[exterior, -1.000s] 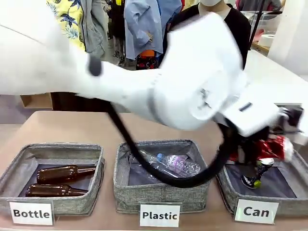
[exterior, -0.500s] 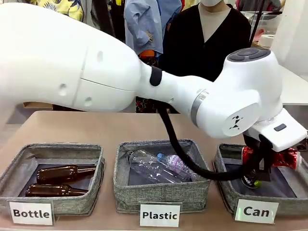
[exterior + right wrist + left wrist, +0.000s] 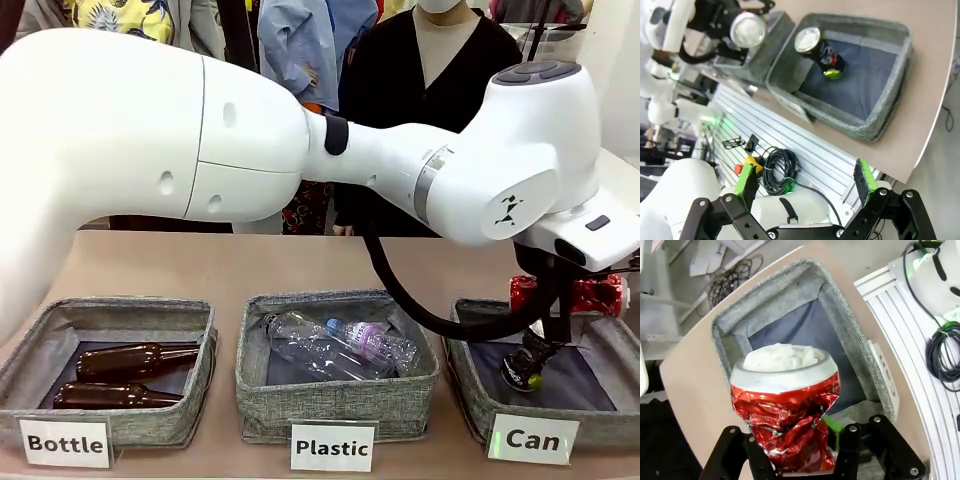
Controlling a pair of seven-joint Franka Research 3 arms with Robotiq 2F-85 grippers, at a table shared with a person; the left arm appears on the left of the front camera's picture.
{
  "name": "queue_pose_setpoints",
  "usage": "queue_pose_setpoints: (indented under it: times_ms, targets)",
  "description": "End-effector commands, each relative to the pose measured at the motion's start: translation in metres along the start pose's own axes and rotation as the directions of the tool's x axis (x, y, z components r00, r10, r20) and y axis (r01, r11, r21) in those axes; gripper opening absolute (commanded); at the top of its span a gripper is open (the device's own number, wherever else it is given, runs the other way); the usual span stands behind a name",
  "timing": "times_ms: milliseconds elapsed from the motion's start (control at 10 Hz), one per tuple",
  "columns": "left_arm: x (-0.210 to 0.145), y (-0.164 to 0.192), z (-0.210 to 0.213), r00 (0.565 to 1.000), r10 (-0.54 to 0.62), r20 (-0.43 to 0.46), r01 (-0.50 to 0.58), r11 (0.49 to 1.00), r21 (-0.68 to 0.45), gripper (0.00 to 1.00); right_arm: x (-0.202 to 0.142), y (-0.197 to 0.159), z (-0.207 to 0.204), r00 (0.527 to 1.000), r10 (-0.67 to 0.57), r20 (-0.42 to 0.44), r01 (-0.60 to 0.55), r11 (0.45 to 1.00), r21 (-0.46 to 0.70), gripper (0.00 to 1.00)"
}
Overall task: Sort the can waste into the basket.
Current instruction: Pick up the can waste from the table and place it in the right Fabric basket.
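I had the left gripper [image 3: 805, 460] over the Can basket [image 3: 850, 315], jaws part-open around the red can [image 3: 785, 410], grip uncertain, to drop it by the dark can [image 3: 822, 52]; right gripper [image 3: 807, 187] gaped empty.

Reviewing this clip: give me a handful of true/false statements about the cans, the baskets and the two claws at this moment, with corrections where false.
1. The crushed shiny red can sits between the left claw's fingers, above the grey woven-fabric basket labelled "Can". True.
2. The dark crushed can with a silver top lies in the "Plastic" basket. False: it is in the "Can" basket.
3. The right claw is open and holds nothing. True.
4. The grey woven basket labelled "Bottle" holds clear plastic bottles. False: it holds two brown glass bottles.
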State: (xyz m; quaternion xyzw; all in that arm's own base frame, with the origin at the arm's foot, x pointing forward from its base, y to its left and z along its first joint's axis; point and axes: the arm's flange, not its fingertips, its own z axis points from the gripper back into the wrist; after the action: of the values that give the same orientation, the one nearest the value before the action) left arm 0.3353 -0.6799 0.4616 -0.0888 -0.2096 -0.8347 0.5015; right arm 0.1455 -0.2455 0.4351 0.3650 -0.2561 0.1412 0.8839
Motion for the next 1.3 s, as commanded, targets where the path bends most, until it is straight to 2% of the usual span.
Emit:
queue_pose_setpoints:
  times_ms: [0, 100, 200, 400, 500, 600, 1200]
  targets:
    - [0.003, 0.005, -0.001, 0.999, 0.006, -0.036, -0.005, 1.0, 0.027, 0.57, 0.002, 0.003, 0.002, 1.0, -0.023, 0.015, 0.023, 1.0, -0.007, 1.0]
    - [0.002, 0.005, -0.001, 1.0, 0.014, -0.023, -0.013, 0.999, 0.043, 0.96, 0.002, 0.003, 0.002, 1.0, -0.023, 0.015, 0.023, 1.0, -0.007, 1.0]
    - [-0.001, 0.005, 0.0, 1.0, 0.024, -0.018, -0.023, 0.998, 0.052, 1.0, 0.002, 0.003, 0.002, 1.0, -0.023, 0.015, 0.023, 1.0, -0.007, 1.0]
    - [-0.004, 0.006, 0.003, 0.999, 0.025, -0.021, -0.024, 0.998, 0.052, 1.0, 0.002, 0.003, 0.002, 1.0, -0.023, 0.015, 0.023, 1.0, -0.007, 1.0]
    - [-0.004, 0.004, 0.003, 0.999, 0.027, -0.019, -0.026, 0.998, 0.058, 0.91, 0.002, 0.003, 0.002, 1.0, -0.023, 0.015, 0.023, 1.0, -0.007, 1.0]
    - [-0.004, 0.003, 0.003, 0.999, 0.028, -0.017, -0.027, 0.998, 0.06, 1.0, 0.002, 0.003, 0.002, 1.0, -0.023, 0.015, 0.023, 1.0, -0.007, 1.0]
    - [-0.016, -0.002, 0.01, 0.999, 0.044, 0.0, -0.044, 0.998, 0.053, 1.0, 0.002, 0.003, 0.002, 1.0, -0.023, 0.015, 0.023, 1.0, -0.007, 1.0]
